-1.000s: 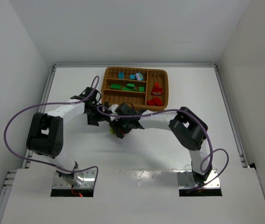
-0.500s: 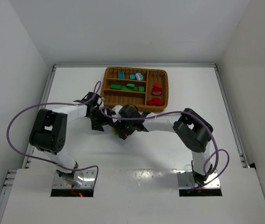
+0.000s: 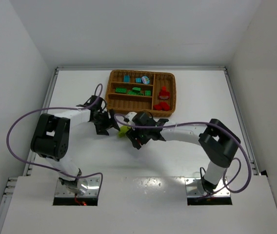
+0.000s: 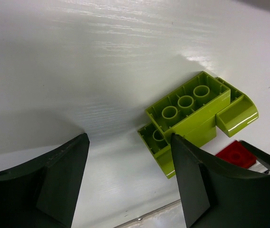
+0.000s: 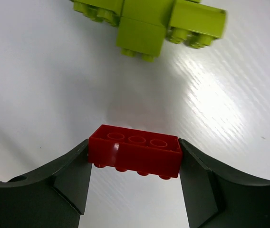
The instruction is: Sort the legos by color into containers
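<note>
Right gripper [image 5: 133, 157]: jaws clamped on red brick [image 5: 139, 147], held lengthwise at lower centre of wrist view, above white table [image 5: 40, 85].
Left gripper [image 4: 128, 145]: jaws apart, gap empty.
Lime cluster [image 4: 192, 111] on table, studs sideways, just beside one left finger; in top view, centre frame, below tray's lower-left corner.
Wicker tray [image 3: 110, 92], upper centre: blue bricks [image 3: 137, 79] top slot, green bricks [image 3: 132, 90] middle slot, red bricks [image 3: 163, 100] crosswise slot.

A glossy white table [image 3: 202, 97] sits enclosed by plain white walls [image 3: 128, 29], brightly lit.
</note>
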